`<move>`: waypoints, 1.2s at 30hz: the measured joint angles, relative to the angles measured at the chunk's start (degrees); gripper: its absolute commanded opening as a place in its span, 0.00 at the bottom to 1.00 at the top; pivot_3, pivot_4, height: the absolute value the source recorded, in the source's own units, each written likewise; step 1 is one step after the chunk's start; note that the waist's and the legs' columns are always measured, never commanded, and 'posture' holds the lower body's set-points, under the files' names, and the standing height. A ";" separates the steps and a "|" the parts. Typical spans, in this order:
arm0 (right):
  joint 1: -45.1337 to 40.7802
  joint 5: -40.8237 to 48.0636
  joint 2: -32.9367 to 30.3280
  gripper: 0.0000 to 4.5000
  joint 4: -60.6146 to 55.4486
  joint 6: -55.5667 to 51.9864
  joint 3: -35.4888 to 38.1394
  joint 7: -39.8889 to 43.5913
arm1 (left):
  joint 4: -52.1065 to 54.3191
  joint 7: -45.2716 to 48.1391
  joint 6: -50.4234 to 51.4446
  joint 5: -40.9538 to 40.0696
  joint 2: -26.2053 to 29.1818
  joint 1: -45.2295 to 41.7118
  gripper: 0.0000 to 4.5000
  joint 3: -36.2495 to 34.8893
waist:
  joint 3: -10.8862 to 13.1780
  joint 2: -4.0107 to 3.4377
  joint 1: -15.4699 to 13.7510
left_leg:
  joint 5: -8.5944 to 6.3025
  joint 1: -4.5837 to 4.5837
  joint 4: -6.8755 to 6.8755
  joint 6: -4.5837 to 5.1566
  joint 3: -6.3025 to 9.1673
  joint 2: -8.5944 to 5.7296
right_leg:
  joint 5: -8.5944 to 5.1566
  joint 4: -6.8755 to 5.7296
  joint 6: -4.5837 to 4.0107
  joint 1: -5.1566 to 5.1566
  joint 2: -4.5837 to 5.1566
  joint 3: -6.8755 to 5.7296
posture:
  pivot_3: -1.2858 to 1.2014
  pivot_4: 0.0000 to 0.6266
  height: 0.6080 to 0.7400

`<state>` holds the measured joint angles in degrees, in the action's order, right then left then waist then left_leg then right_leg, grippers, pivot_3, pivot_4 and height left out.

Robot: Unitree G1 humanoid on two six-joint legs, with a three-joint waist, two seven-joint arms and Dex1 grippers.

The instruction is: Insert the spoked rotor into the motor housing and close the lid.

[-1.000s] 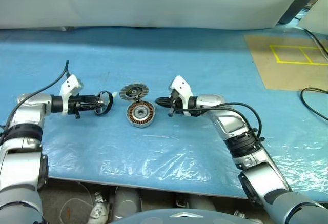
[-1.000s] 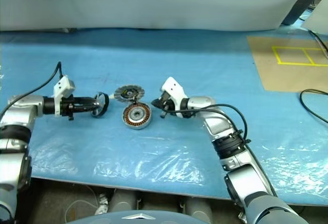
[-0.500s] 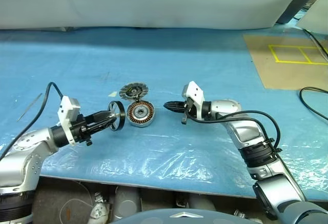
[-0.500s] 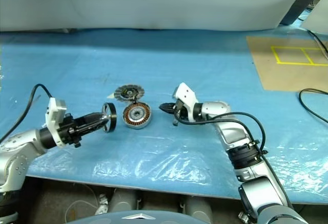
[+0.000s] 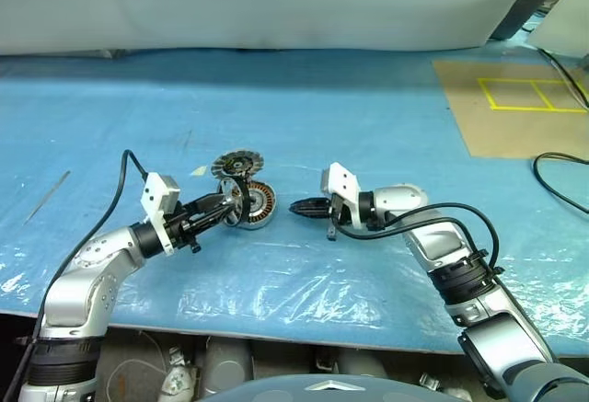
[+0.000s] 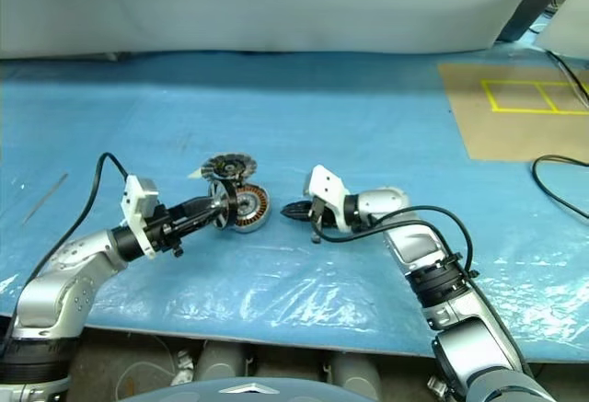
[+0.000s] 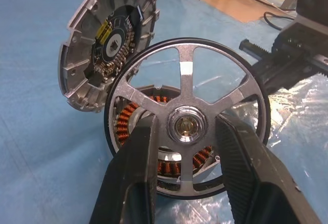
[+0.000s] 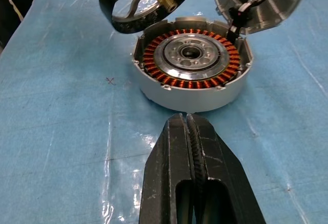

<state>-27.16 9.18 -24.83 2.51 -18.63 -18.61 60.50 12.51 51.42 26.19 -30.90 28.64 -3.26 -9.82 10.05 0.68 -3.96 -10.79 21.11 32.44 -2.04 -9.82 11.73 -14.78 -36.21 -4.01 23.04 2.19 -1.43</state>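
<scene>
Left gripper (image 7: 187,131): black-rimmed, silver-spoked rotor (image 7: 187,126) pinched at its hub, held on edge just above the round silver motor housing with copper windings (image 8: 190,62). Grey finned metal lid (image 7: 105,42) stands tilted open at the housing's far edge. Right gripper (image 8: 190,131): fingers pressed together, empty, pointed at the housing from just beside it.

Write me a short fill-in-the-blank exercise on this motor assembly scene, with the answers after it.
1. The spoked rotor is held in the ____ gripper.
2. The right gripper has its jaws ____.
3. The lid stands ____ beside the motor housing.
4. The housing's windings are ____-coloured.

Answers: left; shut; open; copper
</scene>
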 measured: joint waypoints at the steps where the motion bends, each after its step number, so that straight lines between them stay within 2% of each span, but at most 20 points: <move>1: 0.00 0.00 -0.02 0.00 0.00 0.00 0.00 0.00 | -0.21 -0.34 -0.24 0.09 -0.26 -0.19 0.29 0.44 | 0.00 0.00 0.01 | 0.00 -0.01 0.02 0.00 0.00 0.00 | 0.00 0.00 0.00 -0.02 0.00 0.00 | 0.52 0.24 1.00; 8: 0.53 0.00 -0.44 0.00 -0.03 -0.52 0.00 -0.01 | -0.38 -1.70 -0.77 0.32 -1.40 -0.29 0.29 1.40 | 0.00 0.00 -0.05 | 0.00 0.00 0.07 0.00 0.00 -0.01 | -0.02 -0.01 -0.03 -0.04 0.02 0.00 | 0.52 0.24 1.00; 14: 0.74 0.00 -0.47 0.00 -0.03 -0.80 -0.07 0.00 | 1.80 -2.08 2.45 -4.30 -1.51 -1.16 0.29 1.13 | 0.00 0.00 -0.01 | 0.00 -0.02 0.11 0.00 -0.01 0.01 | -0.06 -0.09 -0.10 -0.04 0.00 0.00 | 0.52 0.24 1.00; 20: 1.14 -0.11 -0.50 0.00 -0.03 -0.82 -0.25 0.02 | 1.89 -3.04 3.32 -5.35 -0.81 -1.18 0.29 0.92 | 0.00 -0.01 0.01 | 0.00 -0.02 0.14 0.00 -0.01 0.01 | -0.07 -0.10 -0.13 -0.04 0.00 0.00 | 0.52 0.24 1.00; 36: 1.10 -0.29 -0.75 0.00 -0.03 -0.80 -0.37 -0.92 | -0.89 -4.67 -0.18 -0.38 -2.44 -1.89 0.29 4.33 | 0.00 -0.01 0.02 | 0.00 -0.03 0.26 0.00 0.00 0.02 | -0.06 -0.23 -0.11 -0.04 0.01 0.00 | 0.52 0.24 1.00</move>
<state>-26.06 8.89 -25.58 2.48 -19.43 -18.98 59.59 11.62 46.76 26.01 -31.29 26.20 -5.15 -5.48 10.05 0.67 -3.94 -10.78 21.09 32.70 -2.03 -9.82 11.75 -14.84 -36.44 -4.12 22.99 2.20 -1.43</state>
